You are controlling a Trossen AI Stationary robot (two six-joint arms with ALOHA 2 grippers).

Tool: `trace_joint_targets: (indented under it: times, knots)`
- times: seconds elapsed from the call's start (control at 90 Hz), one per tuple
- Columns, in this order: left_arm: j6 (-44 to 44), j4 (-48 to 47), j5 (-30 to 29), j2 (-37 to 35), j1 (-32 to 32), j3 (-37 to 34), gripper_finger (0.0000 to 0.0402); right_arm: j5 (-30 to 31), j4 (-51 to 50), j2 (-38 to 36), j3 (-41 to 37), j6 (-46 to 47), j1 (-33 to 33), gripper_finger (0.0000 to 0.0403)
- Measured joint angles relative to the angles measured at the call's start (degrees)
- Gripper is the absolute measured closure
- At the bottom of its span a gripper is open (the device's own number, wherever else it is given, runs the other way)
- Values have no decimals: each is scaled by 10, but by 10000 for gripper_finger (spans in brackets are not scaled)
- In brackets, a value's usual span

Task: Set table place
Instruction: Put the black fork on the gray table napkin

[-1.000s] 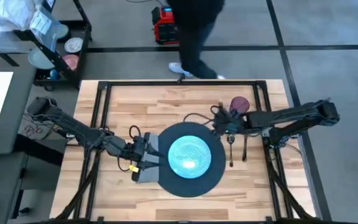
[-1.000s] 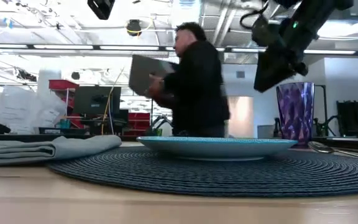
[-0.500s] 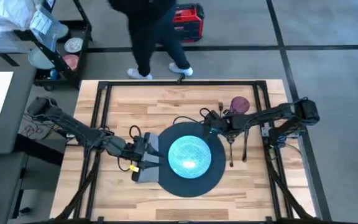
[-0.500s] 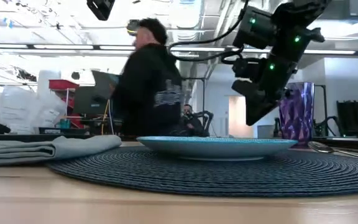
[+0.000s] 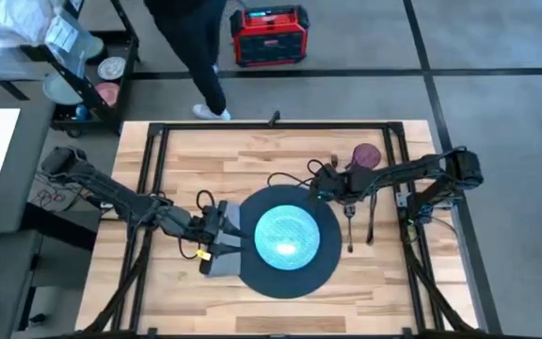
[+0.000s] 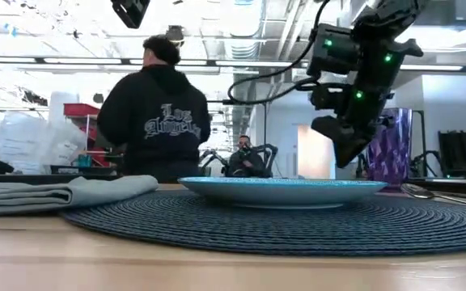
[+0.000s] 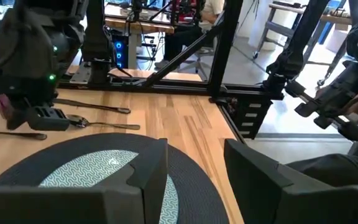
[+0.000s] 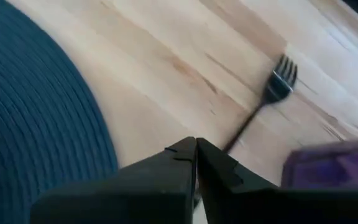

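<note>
Right gripper [image 5: 320, 185] has swung in from beside the purple cup [image 5: 363, 155] to the mat's [image 5: 252, 268] far-right edge, fingers together, empty; fork [image 8: 271, 94] lies just beyond. Teal plate [image 5: 288, 235] sits centred on the mat. Left gripper [image 5: 226, 232] rests over the napkin [image 6: 47, 194], fingers apart.

Fork [image 8: 272, 93] handle hidden behind right claw [image 8: 196, 163]; cup [image 8: 334, 165] cropped.
</note>
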Motion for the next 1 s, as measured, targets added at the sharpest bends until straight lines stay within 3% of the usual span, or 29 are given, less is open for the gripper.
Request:
trace_joint_targets:
  times: [0.478, 0.8, 1.0]
  knots:
    - [-6, -1, 0, 0, 0, 0, 261, 10, -74, 1, 0, 43, -1, 403]
    - [-13, 0, 0, 0, 0, 0, 260, -14, 17, 1, 0, 12, 0, 385]
    - [-21, -1, 0, 0, 0, 0, 260, 4, -65, 1, -1, 52, -14, 368]
